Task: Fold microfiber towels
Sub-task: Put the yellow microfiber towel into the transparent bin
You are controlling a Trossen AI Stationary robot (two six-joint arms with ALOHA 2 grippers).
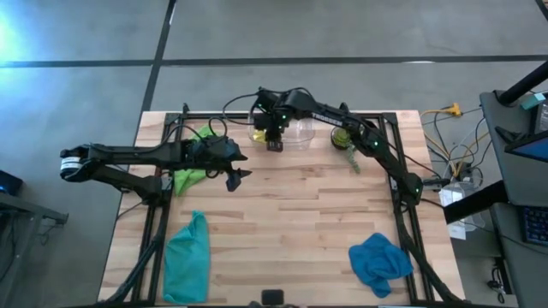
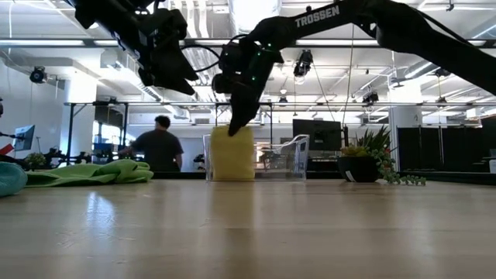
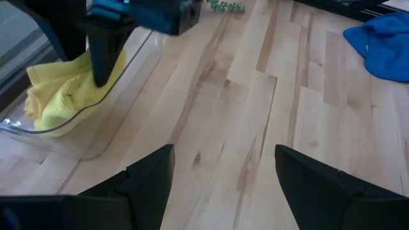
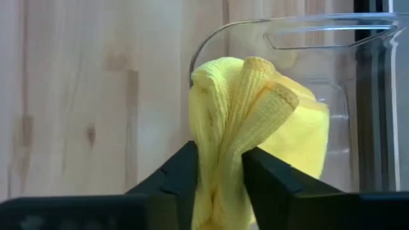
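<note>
The right gripper's (image 4: 218,171) fingers (image 4: 176,176) stand a narrow gap apart with a fold of the yellow towel (image 4: 255,121) between them, touching both inner faces; whether they press it or have let go I cannot tell. That ribbed, soft cloth stands bunched upright in a clear plastic bin (image 1: 295,133) by the middle of the tabletop's far edge, filling the bin's left end. The lime green towel (image 1: 190,178) lies crumpled near the left edge, partly under the left arm. The teal towel (image 1: 187,257) lies as a long heap at the near left corner, the blue towel (image 1: 379,261) rumpled at the near right corner. Between them the pale wood-plank tabletop (image 1: 291,222) lies bare across its middle. The left gripper (image 1: 235,174) hovers over that bare wood beside the lime green cloth, jaws spread wide, holding nothing
</note>
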